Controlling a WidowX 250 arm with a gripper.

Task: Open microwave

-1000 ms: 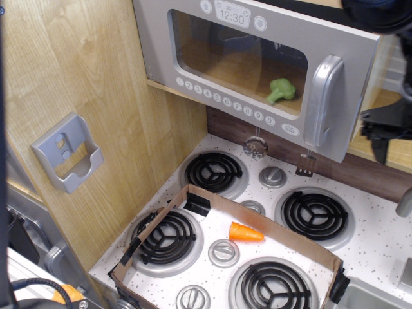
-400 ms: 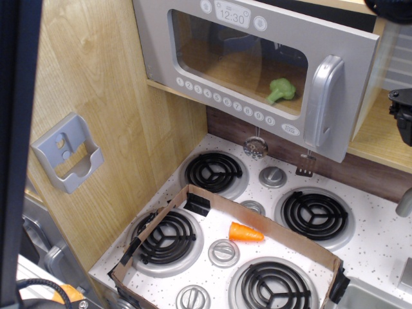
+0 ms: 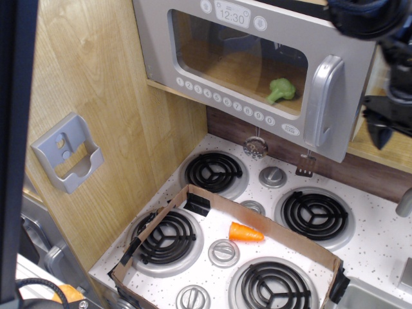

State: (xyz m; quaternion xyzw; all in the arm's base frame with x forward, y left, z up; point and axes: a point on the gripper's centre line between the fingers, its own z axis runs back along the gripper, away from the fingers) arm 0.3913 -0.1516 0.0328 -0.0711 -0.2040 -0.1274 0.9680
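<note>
On the far left, a grey plastic wall holder [image 3: 66,153] was fixed to the light wooden side panel [image 3: 109,96]. Right of it, low and near, a white speckled toy stove top [image 3: 380,241] carried four black coil burners, and an open brown cardboard frame [image 3: 270,228] lay over the near ones with a small orange carrot [image 3: 244,232] inside it. Above the stove, the wide grey plastic microwave [image 3: 257,71] hung with its clear window door swung slightly out from the cabinet, a green broccoli piece [image 3: 282,89] visible behind the window and the silver vertical handle [image 3: 324,102] at its right side. At the far right edge, the black gripper [image 3: 380,125] hovered just beside the door's edge, apart from the handle; it was dark and partly cut off, so I could not tell how far it was open, and it seemed to hold nothing.
</note>
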